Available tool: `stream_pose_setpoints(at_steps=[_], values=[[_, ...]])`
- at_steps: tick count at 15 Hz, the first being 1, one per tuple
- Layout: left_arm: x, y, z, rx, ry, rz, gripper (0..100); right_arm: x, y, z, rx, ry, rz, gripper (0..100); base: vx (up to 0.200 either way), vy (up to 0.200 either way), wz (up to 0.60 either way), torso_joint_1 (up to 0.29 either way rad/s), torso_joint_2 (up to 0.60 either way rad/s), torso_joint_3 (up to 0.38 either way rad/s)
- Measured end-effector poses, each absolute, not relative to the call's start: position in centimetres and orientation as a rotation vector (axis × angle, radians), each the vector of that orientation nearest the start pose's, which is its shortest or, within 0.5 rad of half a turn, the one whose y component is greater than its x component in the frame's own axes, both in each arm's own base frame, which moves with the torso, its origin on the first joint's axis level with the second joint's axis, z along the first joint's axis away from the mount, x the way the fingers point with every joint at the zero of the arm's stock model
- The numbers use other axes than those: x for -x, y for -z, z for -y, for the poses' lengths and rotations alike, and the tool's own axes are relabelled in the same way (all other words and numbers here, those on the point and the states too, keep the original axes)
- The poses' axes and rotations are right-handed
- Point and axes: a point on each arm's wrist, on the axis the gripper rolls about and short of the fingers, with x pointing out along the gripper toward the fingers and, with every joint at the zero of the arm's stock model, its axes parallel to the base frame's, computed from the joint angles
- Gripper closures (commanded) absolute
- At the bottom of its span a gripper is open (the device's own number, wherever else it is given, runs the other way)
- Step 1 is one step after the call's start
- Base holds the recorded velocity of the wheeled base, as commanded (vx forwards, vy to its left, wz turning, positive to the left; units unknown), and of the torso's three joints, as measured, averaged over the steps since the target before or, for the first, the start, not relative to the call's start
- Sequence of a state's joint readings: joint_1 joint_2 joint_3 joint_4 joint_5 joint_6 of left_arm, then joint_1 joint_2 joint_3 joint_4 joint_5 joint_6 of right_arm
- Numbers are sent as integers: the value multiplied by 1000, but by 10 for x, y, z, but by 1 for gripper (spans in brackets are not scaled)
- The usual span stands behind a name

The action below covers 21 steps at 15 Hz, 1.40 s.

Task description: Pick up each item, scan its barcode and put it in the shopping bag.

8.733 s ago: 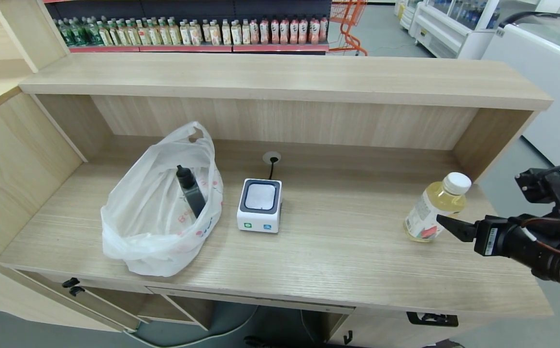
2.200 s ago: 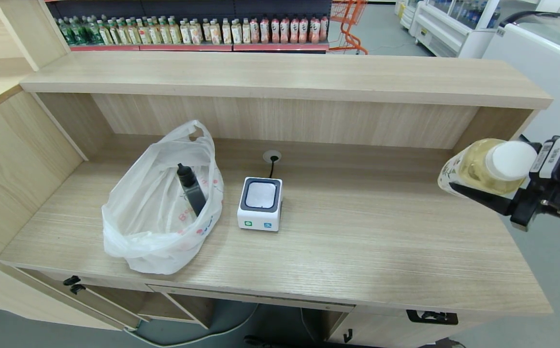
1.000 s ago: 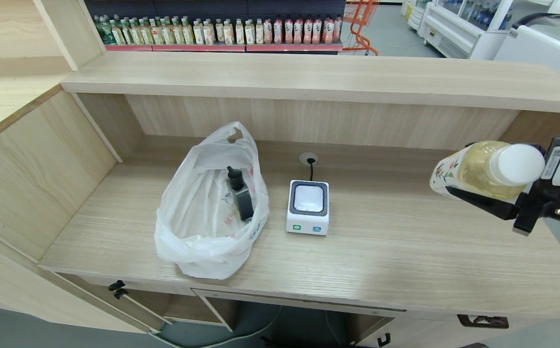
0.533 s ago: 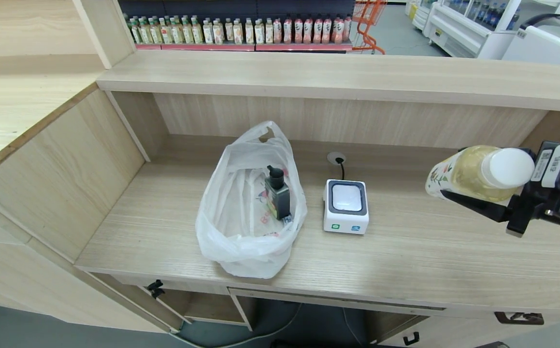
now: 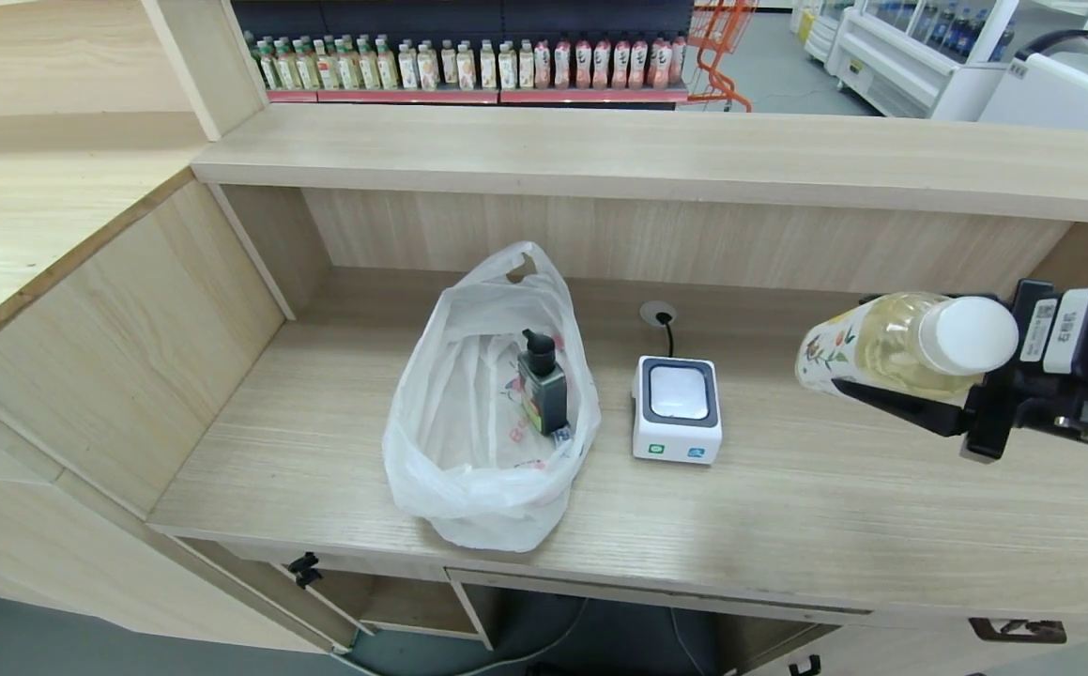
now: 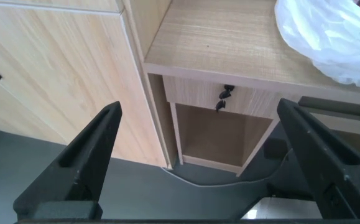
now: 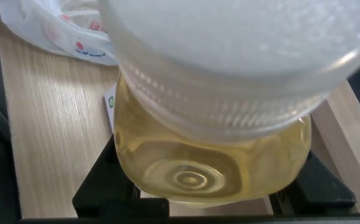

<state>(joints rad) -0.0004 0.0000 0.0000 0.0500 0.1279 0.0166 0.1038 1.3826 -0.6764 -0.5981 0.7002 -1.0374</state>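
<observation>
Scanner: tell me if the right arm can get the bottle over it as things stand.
Probably yes. The right gripper holds the bottle above the counter, to the right of the scanner, and nothing stands between them.

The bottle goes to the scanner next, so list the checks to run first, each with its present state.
1. Grip: bottle held in right gripper, off the counter: ok.
2. Window of scanner uncovered: ok.
3. Barcode turned toward scanner: cannot tell.
4. Path over counter to scanner free: ok.
5. Mouth of shopping bag open: ok.
6. Idle left gripper apart from bag: ok.
</observation>
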Motion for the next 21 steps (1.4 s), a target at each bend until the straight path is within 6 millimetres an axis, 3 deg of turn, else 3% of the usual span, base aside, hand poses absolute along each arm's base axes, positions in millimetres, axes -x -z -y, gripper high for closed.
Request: stream_pose_setpoints(at_steps=[6, 16, 21], values=[[23, -70, -3, -13, -127, -51, 0, -243, -211, -42, 914, -917, 384, 100, 0, 0, 0, 0, 0, 0], [23, -70, -3, -12, -127, -51, 0, -293, -158, -50, 921, -1042, 498, 100, 0, 0, 0, 0, 0, 0], [23, -70, -3, -12, -127, -51, 0, -306, -140, -52, 908, -1061, 471, 100, 0, 0, 0, 0, 0, 0]])
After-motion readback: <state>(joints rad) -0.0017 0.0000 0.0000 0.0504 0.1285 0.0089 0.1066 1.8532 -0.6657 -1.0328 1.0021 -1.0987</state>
